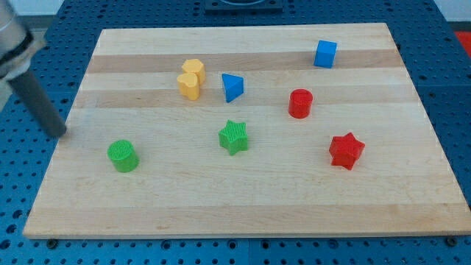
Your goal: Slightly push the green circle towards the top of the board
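The green circle (123, 155) is a short green cylinder near the board's lower left. My tip (59, 134) is the lower end of a dark rod that slants in from the view's top left. It stands at the board's left edge, to the left of and a little above the green circle, apart from it.
On the wooden board (250, 213): a green star (234, 137) in the middle, a yellow block (190, 79) and a blue triangle (232, 87) above it, a red cylinder (300, 103), a red star (346, 150), a blue cube (325, 54) at top right.
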Robot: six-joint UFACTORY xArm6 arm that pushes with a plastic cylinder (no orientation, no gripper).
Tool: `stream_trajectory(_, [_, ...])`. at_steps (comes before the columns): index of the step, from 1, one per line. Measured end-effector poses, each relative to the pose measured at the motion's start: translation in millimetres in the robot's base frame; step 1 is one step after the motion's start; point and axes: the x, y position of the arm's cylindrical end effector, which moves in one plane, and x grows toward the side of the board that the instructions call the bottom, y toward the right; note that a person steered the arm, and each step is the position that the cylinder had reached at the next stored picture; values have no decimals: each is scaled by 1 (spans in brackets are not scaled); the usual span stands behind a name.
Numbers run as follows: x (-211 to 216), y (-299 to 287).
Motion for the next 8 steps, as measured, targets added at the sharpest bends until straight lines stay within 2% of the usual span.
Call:
stream_trajectory(2, [2,0])
stream_trajectory(3, [85,7])
stream_trajectory(4, [86,7])
stream_trajectory(6, [87,77])
stream_trajectory(8, [50,108])
